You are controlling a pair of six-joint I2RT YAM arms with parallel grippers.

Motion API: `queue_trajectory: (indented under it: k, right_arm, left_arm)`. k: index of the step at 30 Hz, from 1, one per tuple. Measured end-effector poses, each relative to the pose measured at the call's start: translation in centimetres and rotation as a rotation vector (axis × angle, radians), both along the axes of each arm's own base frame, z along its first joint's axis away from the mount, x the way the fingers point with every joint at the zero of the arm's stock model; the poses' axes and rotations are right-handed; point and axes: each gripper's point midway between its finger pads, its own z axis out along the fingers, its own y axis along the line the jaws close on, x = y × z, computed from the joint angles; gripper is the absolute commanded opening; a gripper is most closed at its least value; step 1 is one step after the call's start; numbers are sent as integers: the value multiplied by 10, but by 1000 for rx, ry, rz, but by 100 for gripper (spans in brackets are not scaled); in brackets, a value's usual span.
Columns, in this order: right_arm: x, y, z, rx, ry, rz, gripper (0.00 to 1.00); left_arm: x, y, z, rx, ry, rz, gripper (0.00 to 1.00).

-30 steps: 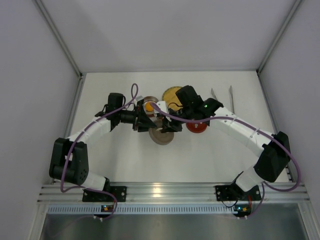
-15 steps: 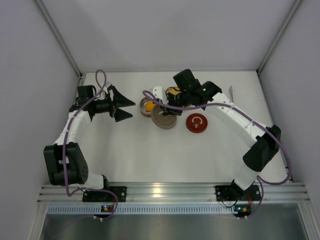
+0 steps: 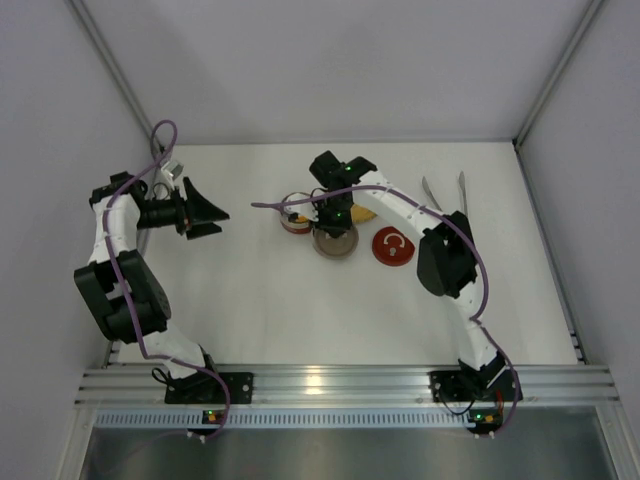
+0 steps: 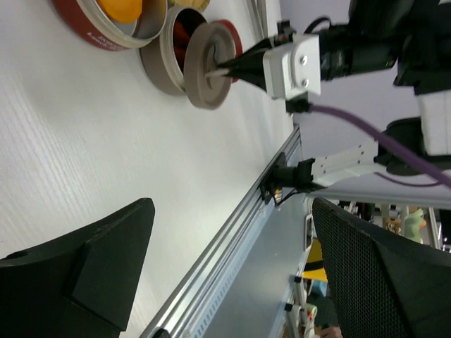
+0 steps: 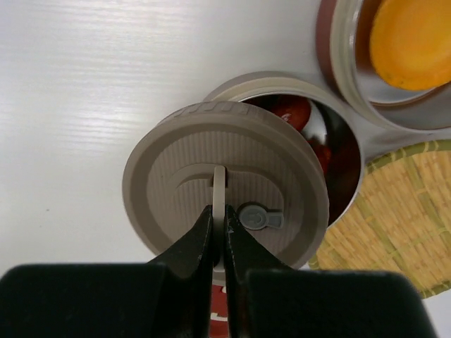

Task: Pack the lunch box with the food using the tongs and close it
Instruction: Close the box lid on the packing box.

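Lunch box: two round metal tins side by side mid-table (image 3: 260, 300), a grey tin (image 5: 271, 76) and a red tin (image 5: 343, 63).
Food: glossy red pieces (image 5: 299, 113) inside the grey tin; orange ball (image 5: 412, 35) in the red tin.
Lid (image 5: 225, 151): grey-brown disc, ribbed edge, thin upright tab at centre. It hangs tilted over the grey tin, with a crescent of the mouth uncovered on the plate side.
Right end effector (image 5: 219, 225): clenched on the lid's tab.
Key relation: the tin mouth lies just beneath the lid and offset toward the plate (image 5: 394, 211). By judgement, seating calls for a shift that way and levelling.
Left end effector (image 3: 205, 213): released, jaws wide, well apart at the table's left; the right arm is nearer.
Red lid (image 3: 393, 247): flat, just right of the grey tin.
Tongs (image 3: 462, 195): slim silver, far right, long axis near-to-far, unheld.
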Motion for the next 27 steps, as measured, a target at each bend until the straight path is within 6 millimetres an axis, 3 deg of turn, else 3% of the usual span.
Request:
queue_trajectory:
  k: [4, 9, 17, 27]
  right_arm:
    - [18, 7, 4, 8, -41, -2, 0]
    - [30, 12, 11, 23, -79, -7, 0]
    - [31, 11, -5, -5, -57, 0, 0]
    - [31, 10, -8, -12, -57, 20, 0]
  left_arm:
    - [-12, -1, -18, 20, -29, -70, 98]
    - [-23, -5, -24, 26, -71, -113, 98]
    - [-24, -7, -22, 15, -122, -132, 98]
    - [-27, -9, -13, 21, -169, -138, 98]
